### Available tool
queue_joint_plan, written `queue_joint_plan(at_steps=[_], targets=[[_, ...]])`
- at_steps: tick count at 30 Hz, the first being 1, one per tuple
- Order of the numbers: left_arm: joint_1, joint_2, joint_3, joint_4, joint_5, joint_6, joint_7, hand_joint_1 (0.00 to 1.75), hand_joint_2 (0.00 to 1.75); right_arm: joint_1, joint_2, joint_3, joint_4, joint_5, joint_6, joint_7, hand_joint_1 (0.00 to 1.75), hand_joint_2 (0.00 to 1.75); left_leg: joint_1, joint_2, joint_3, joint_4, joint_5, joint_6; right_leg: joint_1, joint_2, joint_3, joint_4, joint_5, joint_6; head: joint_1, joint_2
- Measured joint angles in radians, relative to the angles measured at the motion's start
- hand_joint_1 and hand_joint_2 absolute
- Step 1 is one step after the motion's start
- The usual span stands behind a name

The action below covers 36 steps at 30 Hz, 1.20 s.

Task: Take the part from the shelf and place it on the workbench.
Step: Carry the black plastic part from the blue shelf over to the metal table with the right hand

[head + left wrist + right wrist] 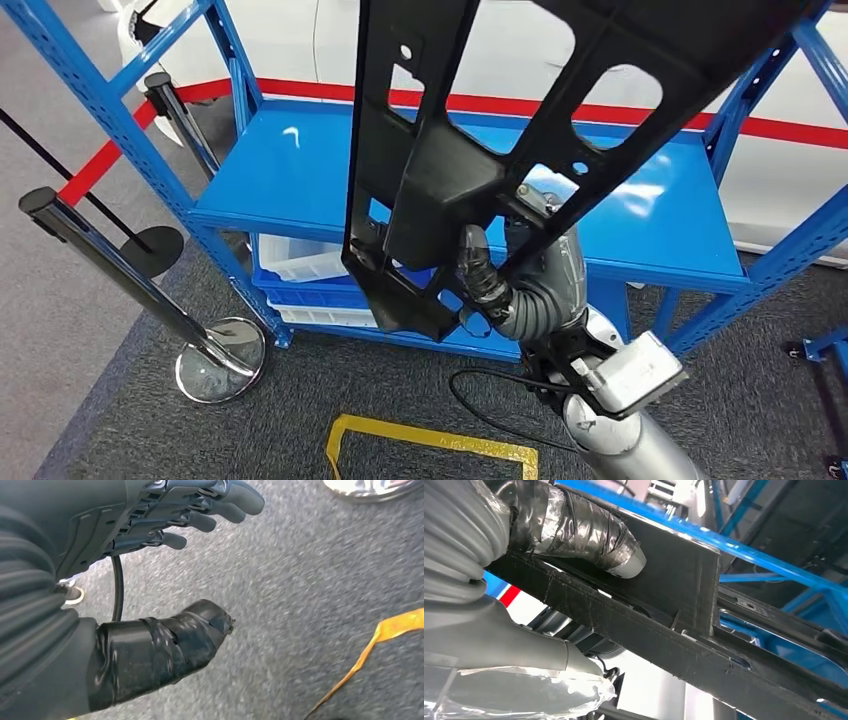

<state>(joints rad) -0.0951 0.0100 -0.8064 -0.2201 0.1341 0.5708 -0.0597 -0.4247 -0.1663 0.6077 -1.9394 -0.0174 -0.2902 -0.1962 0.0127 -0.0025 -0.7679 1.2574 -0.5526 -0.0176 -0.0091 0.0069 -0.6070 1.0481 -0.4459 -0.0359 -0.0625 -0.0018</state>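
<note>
A large black plastic frame part [440, 170] with cut-outs hangs in the air in front of the blue shelf [300, 180], tilted, reaching up past the top of the head view. My right hand [520, 280] grips it near its lower middle, the taped thumb [589, 535] pressed on a flat face of the part [674, 580]. My left hand [165, 555] hangs over grey carpet with its fingers [210, 510] held apart from the thumb and nothing in it.
The blue shelf's middle board [640, 210] is bare; white bins [300, 260] sit on the level below. Two silver stanchion posts [110, 270] with round bases stand at the left. Yellow tape [430, 440] marks the grey carpet in front.
</note>
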Motion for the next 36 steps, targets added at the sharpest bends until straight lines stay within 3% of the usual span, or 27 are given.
queue_joint_plan(at_steps=[1,2,3,4,6,8,10,11,12,14,15,16,17,19,20,21,23,25,26,28,30,31,32,33,34,36], targets=[[-0.001,0.000,0.000,0.000,-0.001,-0.002,0.004,0.00,1.75,0.008,0.000,0.000,-0.005,-0.004,0.001,-0.002,1.75,1.75,0.000,0.000,0.002,0.042,-0.008,0.000,0.003,-0.001,-0.017,0.000,0.013,0.000,0.000,0.000],[-0.001,0.000,0.000,0.000,-0.003,-0.003,0.006,0.00,1.75,0.016,0.000,0.000,-0.010,-0.008,0.002,-0.004,1.75,1.75,0.000,0.000,0.020,0.055,0.004,0.002,0.005,-0.001,-0.035,0.001,0.025,-0.001,0.000,0.000],[-0.002,0.001,0.000,0.000,-0.004,-0.003,0.008,0.00,1.75,0.023,0.000,0.000,-0.014,-0.011,0.002,-0.005,1.75,1.75,-0.002,0.000,0.055,0.033,0.026,0.007,0.008,-0.002,-0.053,0.001,0.038,0.000,0.000,0.000],[-0.004,0.001,0.000,0.000,-0.006,-0.003,0.009,0.00,1.75,0.028,0.000,0.000,-0.017,-0.015,0.003,-0.006,1.75,1.75,-0.005,0.000,0.107,-0.019,0.043,0.015,0.009,-0.002,-0.068,0.001,0.051,0.000,0.000,0.000],[-0.010,0.002,0.000,0.000,-0.007,-0.002,0.011,0.00,1.75,0.035,0.000,-0.001,-0.023,-0.022,0.003,-0.009,1.75,1.75,-0.014,0.000,0.224,-0.165,0.030,0.032,0.010,-0.003,-0.088,0.000,0.074,0.006,0.001,0.000],[-0.014,0.004,0.000,0.000,-0.007,-0.002,0.013,0.00,1.75,0.041,0.000,-0.002,-0.027,-0.030,0.002,-0.013,1.75,1.75,-0.026,0.000,0.276,-0.249,0.012,0.044,0.005,-0.007,-0.089,-0.007,0.094,0.017,-0.001,0.000],[-0.015,0.005,0.000,0.000,-0.007,-0.003,0.016,0.00,1.75,0.047,0.000,-0.003,-0.028,-0.038,0.000,-0.015,1.75,1.75,-0.030,0.002,0.271,-0.268,0.036,0.055,-0.001,-0.009,-0.087,-0.016,0.107,0.028,-0.006,0.000],[-0.015,0.005,0.000,0.000,-0.007,-0.005,0.018,0.00,1.75,0.050,-0.001,-0.004,-0.028,-0.041,-0.001,-0.016,1.75,1.75,-0.028,0.005,0.267,-0.279,0.050,0.061,0.000,-0.009,-0.091,-0.008,0.092,0.032,-0.007,0.000],[-0.014,0.005,0.000,0.000,-0.006,-0.006,0.020,0.00,1.75,0.054,-0.001,-0.006,-0.029,-0.045,-0.003,-0.017,1.75,1.75,-0.025,0.008,0.260,-0.289,0.067,0.068,0.001,-0.008,-0.100,0.018,0.055,0.035,-0.005,0.000],[-0.014,0.005,0.000,0.000,-0.006,-0.007,0.024,0.00,1.75,0.063,-0.001,-0.008,-0.030,-0.053,-0.007,-0.022,1.75,1.75,-0.023,0.011,0.234,-0.295,0.098,0.076,0.000,-0.007,-0.125,0.124,-0.054,0.041,-0.001,0.000],[-0.013,0.005,0.000,0.000,-0.006,-0.007,0.025,0.00,1.75,0.069,-0.001,-0.008,-0.030,-0.057,-0.009,-0.023,1.75,1.75,-0.022,0.011,0.217,-0.293,0.112,0.076,-0.003,-0.006,-0.135,0.188,-0.092,0.045,0.001,0.000],[-0.013,0.005,0.000,0.000,-0.006,-0.008,0.026,0.00,1.75,0.074,-0.001,-0.009,-0.029,-0.060,-0.010,-0.025,1.75,1.75,-0.021,0.012,0.198,-0.290,0.124,0.073,-0.007,-0.006,-0.136,0.236,-0.105,0.050,0.001,0.000],[-0.012,0.005,0.000,0.000,-0.006,-0.008,0.026,0.00,1.75,0.079,-0.001,-0.009,-0.029,-0.061,-0.011,-0.025,1.75,1.75,-0.019,0.012,0.177,-0.285,0.136,0.069,-0.011,-0.007,-0.124,0.259,-0.094,0.055,0.001,0.000],[-0.011,0.005,0.000,0.000,-0.006,-0.008,0.027,0.00,1.75,0.083,-0.001,-0.009,-0.029,-0.061,-0.012,-0.026,1.75,1.75,-0.012,0.013,0.133,-0.266,0.155,0.057,-0.020,-0.007,-0.050,0.204,-0.048,0.068,0.001,0.000],[-0.011,0.005,0.000,0.000,-0.005,-0.009,0.027,0.00,1.75,0.083,-0.001,-0.009,-0.030,-0.061,-0.012,-0.026,1.75,1.75,-0.010,0.012,0.112,-0.251,0.161,0.050,-0.023,-0.007,0.003,0.139,-0.048,0.074,0.002,0.000],[-0.010,0.005,0.000,0.000,-0.005,-0.009,0.028,0.00,1.75,0.085,-0.001,-0.009,-0.031,-0.062,-0.013,-0.027,1.75,1.75,-0.008,0.011,0.096,-0.235,0.165,0.044,-0.023,-0.006,0.046,0.084,-0.060,0.073,0.002,0.000],[-0.009,0.006,0.000,0.000,-0.003,-0.008,0.029,0.00,1.75,0.089,-0.001,-0.010,-0.034,-0.062,-0.014,-0.031,1.75,1.75,-0.008,0.009,0.081,-0.214,0.173,0.031,-0.019,-0.001,0.081,0.024,-0.093,0.060,0.004,0.000],[-0.008,0.006,0.000,0.000,0.002,-0.008,0.030,0.00,1.75,0.093,0.000,-0.011,-0.035,-0.063,-0.017,-0.036,1.75,1.75,-0.004,0.006,0.078,-0.210,0.181,0.019,-0.016,-0.001,0.070,0.024,-0.085,0.037,0.006,0.000],[-0.007,0.006,0.000,0.000,0.004,-0.008,0.030,0.00,1.75,0.094,0.000,-0.011,-0.035,-0.063,-0.018,-0.039,1.75,1.75,-0.001,0.005,0.071,-0.202,0.167,0.013,-0.015,-0.003,0.062,0.024,-0.074,0.027,0.005,0.000],[-0.006,0.004,0.000,0.000,0.008,-0.008,0.031,0.00,1.75,0.096,0.001,-0.011,-0.036,-0.067,-0.020,-0.043,1.75,1.75,0.003,0.005,0.046,-0.138,0.086,0.005,-0.014,-0.006,0.038,0.022,-0.050,0.011,0.003,0.000],[-0.006,0.002,0.000,0.000,0.011,-0.009,0.031,0.00,1.75,0.100,0.001,-0.011,-0.038,-0.072,-0.022,-0.044,1.75,1.75,0.004,0.005,0.017,-0.020,-0.010,0.000,-0.010,-0.005,0.009,0.022,-0.025,0.005,0.001,0.000],[-0.007,0.002,0.000,0.000,0.012,-0.009,0.031,0.00,1.75,0.103,0.001,-0.011,-0.038,-0.075,-0.024,-0.045,1.75,1.75,0.004,0.005,0.011,0.033,-0.030,0.000,-0.007,-0.006,-0.008,0.022,-0.012,0.004,0.001,0.000],[-0.007,0.002,0.000,0.000,0.013,-0.009,0.031,0.00,1.75,0.106,0.001,-0.011,-0.038,-0.077,-0.026,-0.045,1.75,1.75,0.004,0.005,0.018,0.064,-0.028,0.002,-0.004,-0.006,-0.025,0.023,0.002,0.004,0.001,0.000],[-0.007,0.002,0.000,0.000,0.014,-0.009,0.030,0.00,1.75,0.110,0.001,-0.011,-0.038,-0.079,-0.028,-0.045,1.75,1.75,0.003,0.005,0.040,0.064,-0.009,0.006,-0.001,-0.006,-0.043,0.023,0.015,0.004,0.001,0.000],[-0.007,0.002,0.000,0.000,0.014,-0.009,0.030,0.00,1.75,0.112,0.001,-0.011,-0.038,-0.081,-0.030,-0.045,1.75,1.75,0.001,0.005,0.081,0.027,0.015,0.013,0.001,-0.006,-0.059,0.023,0.028,0.005,0.001,0.000],[-0.009,0.002,0.000,0.000,0.015,-0.009,0.027,0.00,1.75,0.115,0.002,-0.011,-0.039,-0.087,-0.033,-0.046,1.75,1.75,-0.008,0.004,0.198,-0.121,0.022,0.031,0.002,-0.006,-0.080,0.022,0.050,0.009,0.001,0.000]])
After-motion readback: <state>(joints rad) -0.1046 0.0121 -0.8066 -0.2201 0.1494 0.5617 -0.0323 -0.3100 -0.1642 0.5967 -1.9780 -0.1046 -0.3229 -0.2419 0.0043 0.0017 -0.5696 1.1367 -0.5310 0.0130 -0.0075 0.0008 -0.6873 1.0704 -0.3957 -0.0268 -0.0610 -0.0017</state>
